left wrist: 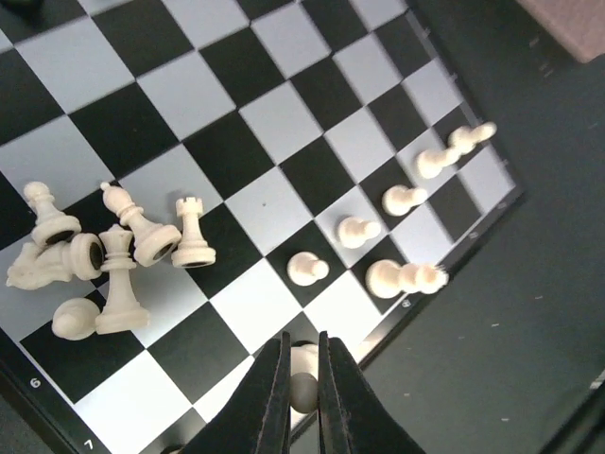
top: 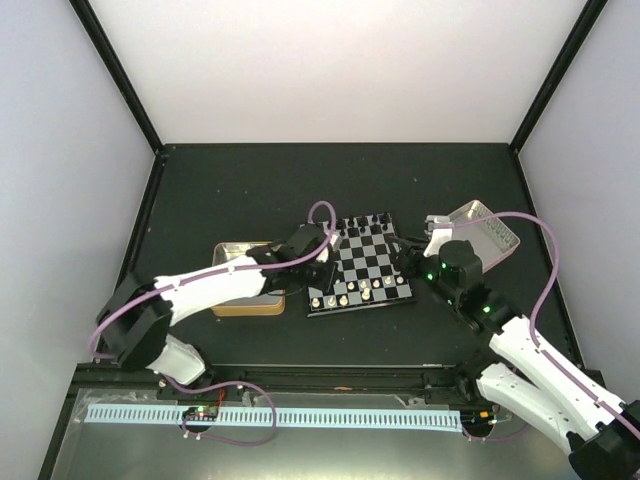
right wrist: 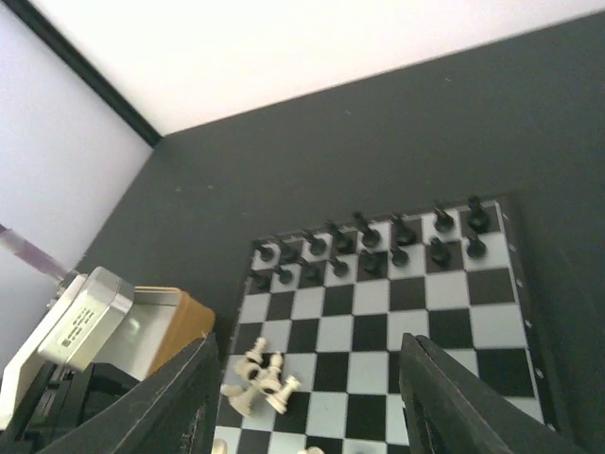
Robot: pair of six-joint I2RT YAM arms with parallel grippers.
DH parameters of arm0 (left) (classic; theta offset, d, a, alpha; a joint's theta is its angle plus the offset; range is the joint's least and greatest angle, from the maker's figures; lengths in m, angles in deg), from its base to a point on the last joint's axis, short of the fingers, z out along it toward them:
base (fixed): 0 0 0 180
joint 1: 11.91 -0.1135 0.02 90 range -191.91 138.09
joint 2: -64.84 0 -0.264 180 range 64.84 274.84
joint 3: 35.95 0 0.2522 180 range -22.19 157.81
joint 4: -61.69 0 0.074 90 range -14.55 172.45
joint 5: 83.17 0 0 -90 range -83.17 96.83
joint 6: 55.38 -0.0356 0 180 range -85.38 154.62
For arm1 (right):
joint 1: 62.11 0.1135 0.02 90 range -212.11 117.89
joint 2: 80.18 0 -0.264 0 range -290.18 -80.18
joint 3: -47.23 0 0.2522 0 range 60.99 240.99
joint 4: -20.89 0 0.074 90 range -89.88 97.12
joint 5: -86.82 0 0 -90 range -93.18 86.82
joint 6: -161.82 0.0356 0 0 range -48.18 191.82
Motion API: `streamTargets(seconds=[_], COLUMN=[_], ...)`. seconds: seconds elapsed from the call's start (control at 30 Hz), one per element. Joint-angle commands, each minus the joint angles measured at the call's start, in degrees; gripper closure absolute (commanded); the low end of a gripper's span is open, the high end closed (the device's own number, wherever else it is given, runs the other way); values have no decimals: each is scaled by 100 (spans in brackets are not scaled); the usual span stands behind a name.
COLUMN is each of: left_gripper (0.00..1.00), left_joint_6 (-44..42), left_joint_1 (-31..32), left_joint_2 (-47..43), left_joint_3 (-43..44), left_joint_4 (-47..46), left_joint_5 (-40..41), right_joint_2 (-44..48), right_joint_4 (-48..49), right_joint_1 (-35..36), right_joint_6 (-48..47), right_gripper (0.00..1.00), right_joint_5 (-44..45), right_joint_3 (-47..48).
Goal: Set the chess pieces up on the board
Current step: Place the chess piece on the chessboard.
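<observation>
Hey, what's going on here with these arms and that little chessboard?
A tiny chess game is being set up. The left gripper is closed on a cream piece at the edge of the board. Other cream ones lie in a jumbled heap, some tipped over, beside a row of cream pawns. The black pieces already stand in two rows at the far side. The right gripper hangs open over the board, holding nothing.
</observation>
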Motion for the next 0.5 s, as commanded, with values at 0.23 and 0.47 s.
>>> streamTargets(seconds=[0.23, 0.47], left_gripper=[98, 98], left_joint_6=[-455, -566], left_joint_1=[354, 356], left_joint_2=[1299, 1847], left_joint_3=[844, 1182], left_joint_4=[697, 821], left_joint_5=[617, 728], right_joint_2=[29, 94], right_joint_4=[-56, -76], right_joint_1=[4, 4], right_joint_6=[674, 695], right_gripper=[46, 47], right_joint_5=[481, 473], right_joint_3=[-441, -495])
